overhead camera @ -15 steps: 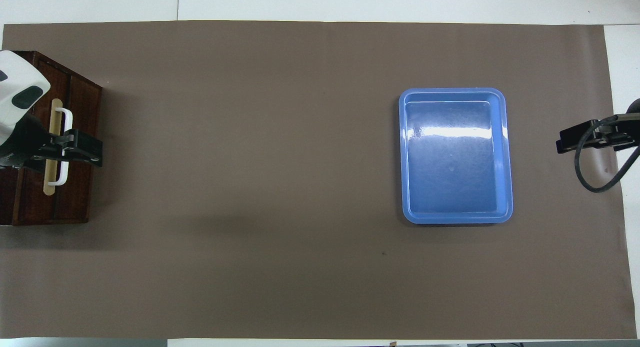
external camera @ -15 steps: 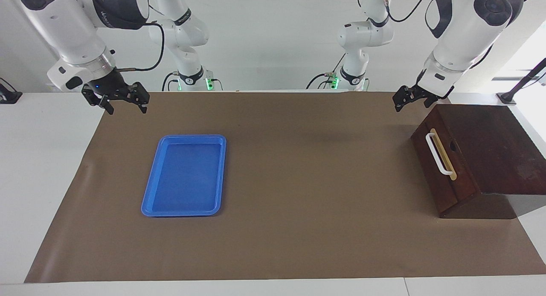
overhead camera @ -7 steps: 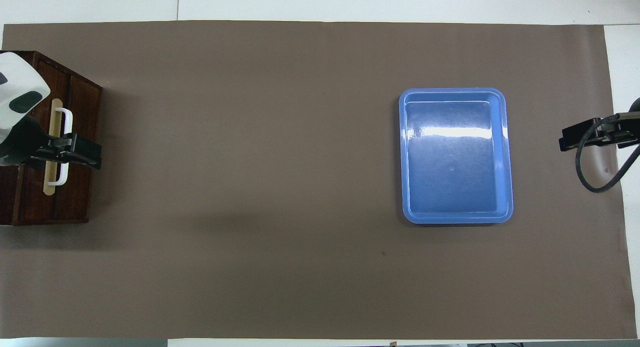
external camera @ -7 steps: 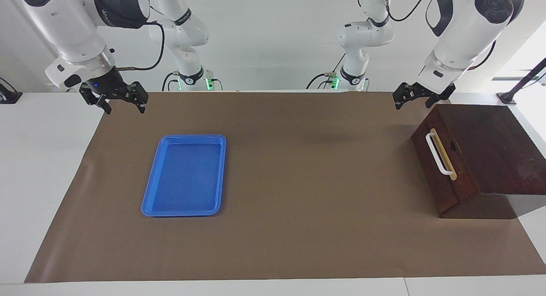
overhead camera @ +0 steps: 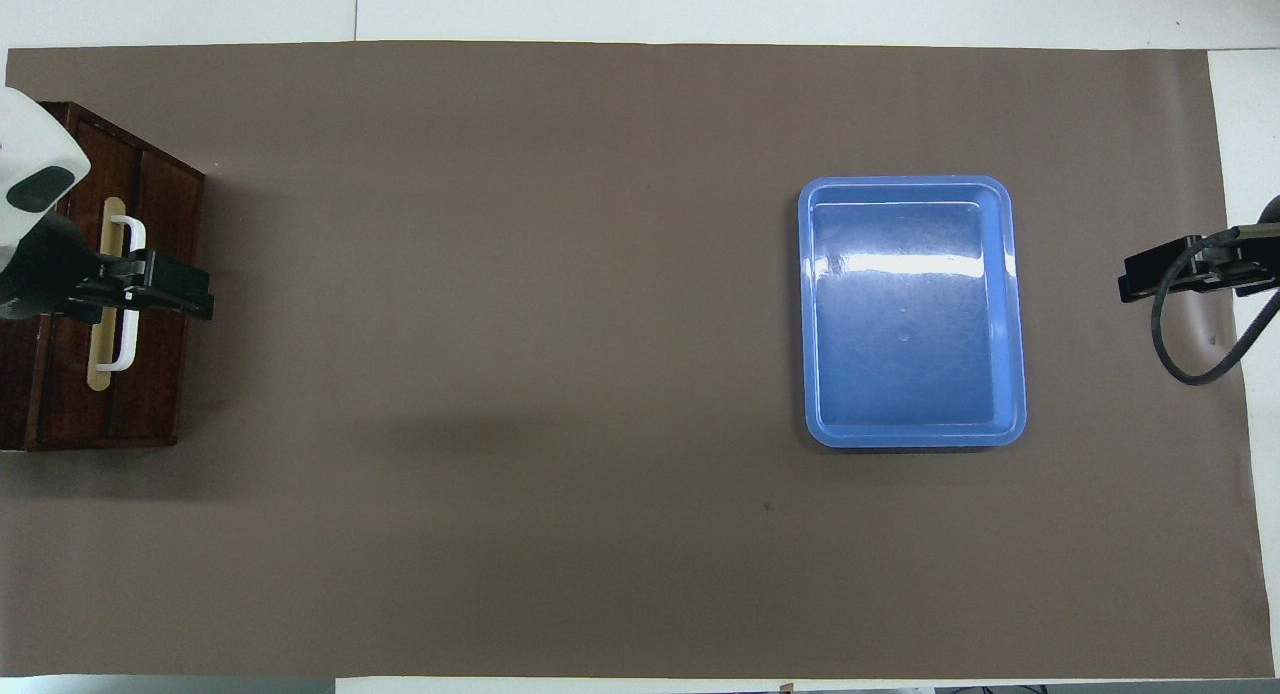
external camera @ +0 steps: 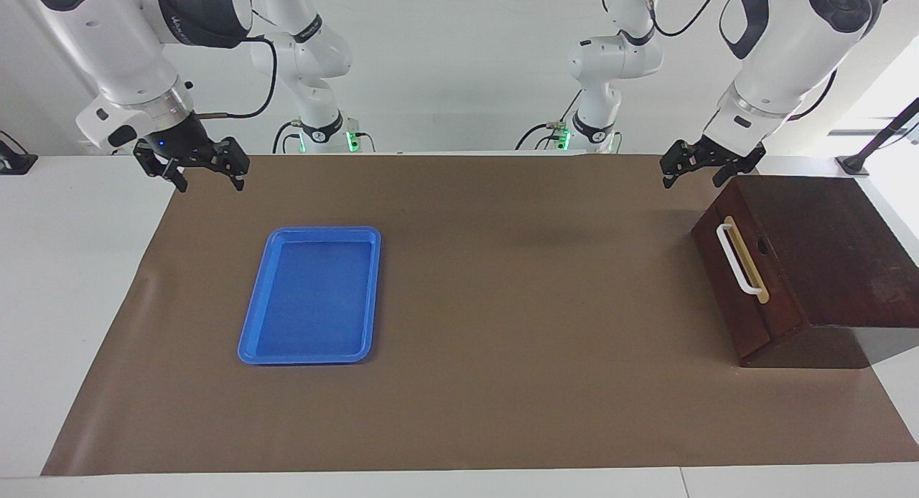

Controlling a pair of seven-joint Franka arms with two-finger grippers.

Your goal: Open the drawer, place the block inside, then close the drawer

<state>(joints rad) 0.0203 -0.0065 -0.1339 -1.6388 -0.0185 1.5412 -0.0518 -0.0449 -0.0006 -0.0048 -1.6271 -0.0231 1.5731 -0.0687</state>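
Here, spread flat across a white table (external camera: 72,283): a matte brown paper mat (external camera: 502,383), smooth apart from a faint crease near one corner. Standing at the left arm's end of the mat: a dark reddish-brown wooden box (external camera: 826,254) with a glossy, slightly scuffed top, block-shaped and turned a little askew. Set into its front: a single drawer (external camera: 747,283), pushed fully in, carrying a white bar handle (external camera: 737,260) mounted on a narrow tan strip. No yellow block visible in either view.

Lying well apart from the box, toward the right arm's end of the mat: a flat rectangular tray of shiny blue plastic (overhead camera: 912,311), with rounded corners and a low raised rim, catching a streak of light.

Hanging in the air high above the front of the drawer: the left gripper (external camera: 700,169), black, two-fingered, fingers spread wide apart, nothing between them. Clear of the wood in the facing view, above the drawer front and not touching the handle; in the overhead view, overlapping the handle only because of its height (overhead camera: 165,296).

Waiting well apart from the box, over the mat's edge at the right arm's end, out to the side of the tray: the right gripper (external camera: 207,176), also black, fingers likewise spread wide, gripping nothing, a dark cable looping from its wrist.
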